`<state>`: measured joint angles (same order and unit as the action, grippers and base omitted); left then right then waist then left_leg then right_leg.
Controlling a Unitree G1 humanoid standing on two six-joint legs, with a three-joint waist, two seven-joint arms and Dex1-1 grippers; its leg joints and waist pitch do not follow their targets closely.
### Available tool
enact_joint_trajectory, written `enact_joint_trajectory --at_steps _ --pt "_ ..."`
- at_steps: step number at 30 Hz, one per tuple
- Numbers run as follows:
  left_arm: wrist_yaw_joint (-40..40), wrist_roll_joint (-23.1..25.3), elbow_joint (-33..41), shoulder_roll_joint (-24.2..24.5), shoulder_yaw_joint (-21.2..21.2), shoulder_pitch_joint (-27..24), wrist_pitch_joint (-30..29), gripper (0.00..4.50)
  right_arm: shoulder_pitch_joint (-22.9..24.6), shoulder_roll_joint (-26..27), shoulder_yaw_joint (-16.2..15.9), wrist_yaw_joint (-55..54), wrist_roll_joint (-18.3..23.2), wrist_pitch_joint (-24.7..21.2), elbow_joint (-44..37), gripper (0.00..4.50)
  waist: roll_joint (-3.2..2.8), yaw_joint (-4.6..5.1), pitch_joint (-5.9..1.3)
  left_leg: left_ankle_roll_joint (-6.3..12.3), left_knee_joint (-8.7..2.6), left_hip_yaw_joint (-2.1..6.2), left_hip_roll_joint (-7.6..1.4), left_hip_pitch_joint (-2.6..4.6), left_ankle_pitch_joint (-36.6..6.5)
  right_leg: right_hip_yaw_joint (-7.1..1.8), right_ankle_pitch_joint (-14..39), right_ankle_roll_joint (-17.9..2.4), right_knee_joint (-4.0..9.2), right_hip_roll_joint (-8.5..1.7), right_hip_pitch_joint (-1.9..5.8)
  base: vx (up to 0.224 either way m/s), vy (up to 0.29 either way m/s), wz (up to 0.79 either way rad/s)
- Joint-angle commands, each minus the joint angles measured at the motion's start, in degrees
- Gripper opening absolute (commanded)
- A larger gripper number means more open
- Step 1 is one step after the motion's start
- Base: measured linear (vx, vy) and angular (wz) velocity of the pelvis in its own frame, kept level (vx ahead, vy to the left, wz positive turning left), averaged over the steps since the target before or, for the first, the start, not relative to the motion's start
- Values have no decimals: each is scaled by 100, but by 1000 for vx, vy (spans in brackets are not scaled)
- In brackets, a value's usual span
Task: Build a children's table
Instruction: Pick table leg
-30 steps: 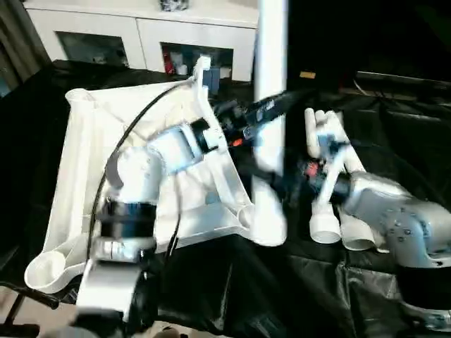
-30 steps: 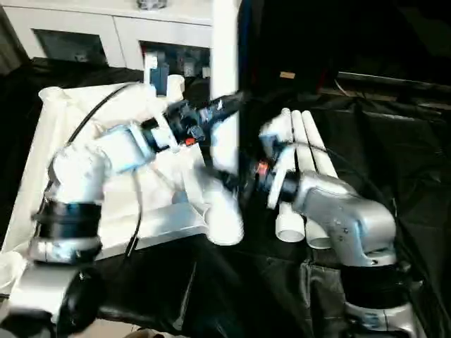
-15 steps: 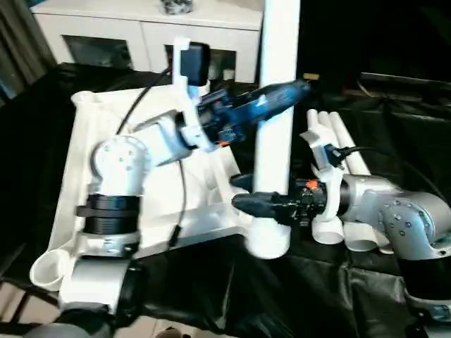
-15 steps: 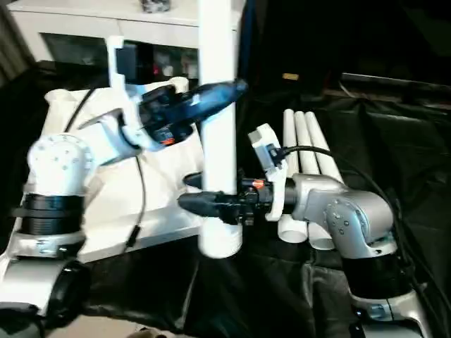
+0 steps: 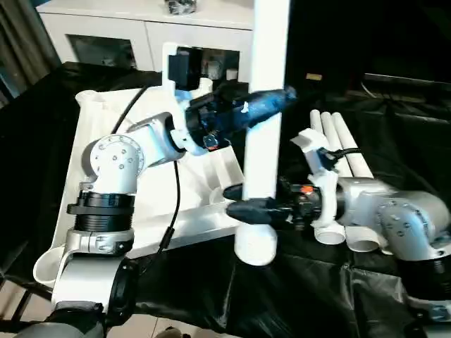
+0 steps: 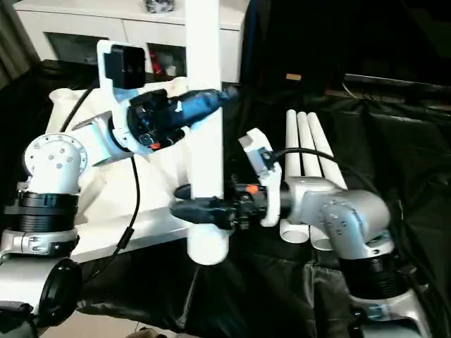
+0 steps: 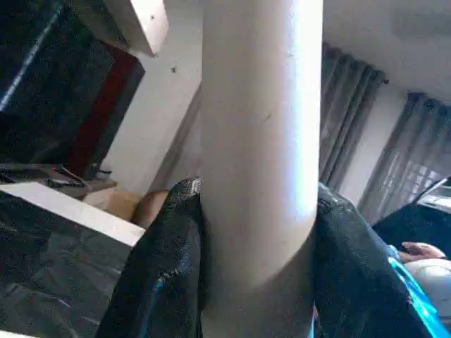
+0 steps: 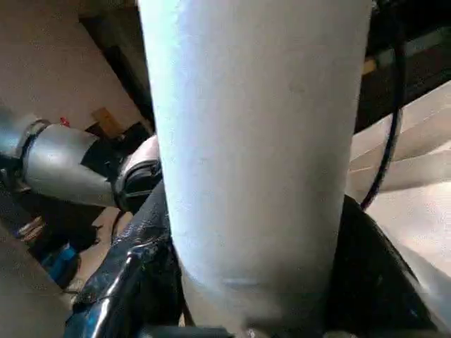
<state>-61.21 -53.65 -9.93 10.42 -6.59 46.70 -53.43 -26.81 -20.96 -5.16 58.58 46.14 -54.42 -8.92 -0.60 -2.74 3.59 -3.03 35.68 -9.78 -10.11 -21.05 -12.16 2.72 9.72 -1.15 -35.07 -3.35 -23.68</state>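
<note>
From the head camera, you have one leg (image 5: 264,105) held upright in both grippers, its wide open end hanging in the air just off the near corner of the tabletop (image 5: 91,141), which lies ribbed side up on the black-draped surface (image 5: 394,148). The left gripper (image 5: 271,105) clamps the leg high up; the right gripper (image 5: 243,209) clamps it low, just above the open end. Three spare legs (image 5: 338,141) lie side by side on the far side of the held leg from the tabletop.

The likely trouble: the leg is not yet over a corner socket (image 5: 46,266), and with both arms locked on one rigid tube, any mismatch between them could twist it or drag it through the jaws. A tilted leg would jam on the socket rim.

Your left forearm reaches up and across the tabletop, wrist camera topmost; your right forearm lies level, pointing toward the tabletop.

In the left wrist view, black fingers (image 7: 165,267) press both sides of the leg (image 7: 261,141), closed firmly on it.

In the right wrist view, the fingers (image 8: 134,282) likewise hug the tube (image 8: 254,141), closed on it with no gap.
</note>
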Motion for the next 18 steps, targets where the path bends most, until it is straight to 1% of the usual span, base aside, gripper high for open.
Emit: enact_joint_trajectory --at_steps 1,2,3,4,5,6,7,8,9,10,11,12,13,14,15,16,17,18 --pt "283 255 -2 -157 155 28 185 247 28 152 186 -894 -545 312 218 195 39 16 -437 156 -379 49 -216 15 -150 -231 1155 -1169 403 -377 366 0 0 0" --pt "419 326 -44 -176 138 33 234 253 27 216 188 -1094 -671 394 244 195 30 19 -442 84 -377 45 -201 28 -187 -236 1195 -1140 406 -375 372 0 0 0" --pt "547 440 -48 -189 148 21 336 266 23 279 207 -1292 -774 440 275 195 26 19 -441 72 -378 34 -200 53 -287 -245 1259 -1125 429 -368 367 0 0 0" --pt "794 755 18 -180 270 -24 551 282 24 366 258 -1591 -918 505 302 195 20 5 -439 57 -387 47 -210 54 -297 -246 1260 -1120 423 -376 367 0 0 0" --pt "1221 1242 133 -180 460 -96 869 292 47 448 315 -1886 -1052 562 267 194 24 22 -428 17 -411 70 -237 30 -313 -248 1266 -1077 418 -382 377 0 0 0" --pt "1511 1604 271 -176 623 -170 1108 292 64 526 368 -2125 -1140 589 229 194 24 26 -432 1 -405 59 -223 35 -322 -244 1280 -1050 420 -373 376 0 0 0" --pt "1976 1902 545 -205 760 -281 1135 292 95 646 446 -2432 -1195 545 144 194 20 38 -439 -25 -413 67 -247 23 -247 -256 1108 -1034 389 -386 390 0 0 0" --pt "2028 1925 580 -211 771 -294 1124 292 99 660 455 -2466 -1197 536 132 194 19 33 -453 -16 -402 62 -240 23 -199 -256 1013 -1049 373 -385 398 0 0 0" --pt "2398 2084 704 -279 811 -332 1064 292 128 707 456 -2560 -1223 539 41 193 19 33 -453 -16 -402 62 -240 23 -199 -256 1013 -1049 373 -385 398 0 0 0" --pt "2654 2195 774 -329 834 -352 1027 292 148 732 451 -2608 -1240 549 -21 193 21 25 -460 32 -389 56 -229 9 -105 -259 769 -1105 358 -375 407 0 0 0" --pt "2981 2242 800 -423 796 -359 890 292 166 756 450 -2654 -1243 557 -82 193 24 21 -461 55 -381 49 -216 8 -92 -260 725 -1122 357 -369 405 0 0 0" --pt "3355 2304 817 -560 722 -377 820 292 177 800 458 -2725 -1246 564 -144 192 26 18 -458 74 -387 56 -220 -11 -106 -259 665 -1167 341 -380 427 0 0 0" --pt "3558 2336 813 -656 670 -389 809 264 188 846 462 -2801 -1261 582 -181 191 34 24 -452 108 -379 54 -207 -12 -160 -253 732 -1184 367 -380 419 0 0 0" --pt "3661 2347 806 -725 629 -396 846 264 188 874 462 -2840 -1269 593 -201 191 51 29 -442 124 -380 47 -199 -15 -210 -253 859 -1172 392 -377 414 0 0 0" --pt "3895 2354 770 -908 494 -403 985 257 185 918 456 -2899 -1283 613 -238 191 85 35 -437 128 -383 43 -197 -23 -243 -251 948 -1149 401 -374 420 0 0 0" --pt "4008 2363 748 -1004 430 -405 1080 253 184 937 451 -2937 -1290 623 -254 190 80 37 -434 125 -382 50 -196 -29 -271 -248 1083 -1112 417 -381 426 0 0 0" --pt "4081 2369 735 -1062 392 -407 1138 239 182 946 447 -2960 -1292 626 -264 190 81 44 -424 135 -385 50 -191 -31 -316 -247 1242 -1049 440 -379 412 0 0 0" --pt "4211 2340 715 -1152 293 -400 1195 239 171 934 410 -2944 -1295 641 -279 190 101 45 -425 140 -383 48 -183 -31 -346 -242 1331 -1008 448 -373 413 0 0 0"
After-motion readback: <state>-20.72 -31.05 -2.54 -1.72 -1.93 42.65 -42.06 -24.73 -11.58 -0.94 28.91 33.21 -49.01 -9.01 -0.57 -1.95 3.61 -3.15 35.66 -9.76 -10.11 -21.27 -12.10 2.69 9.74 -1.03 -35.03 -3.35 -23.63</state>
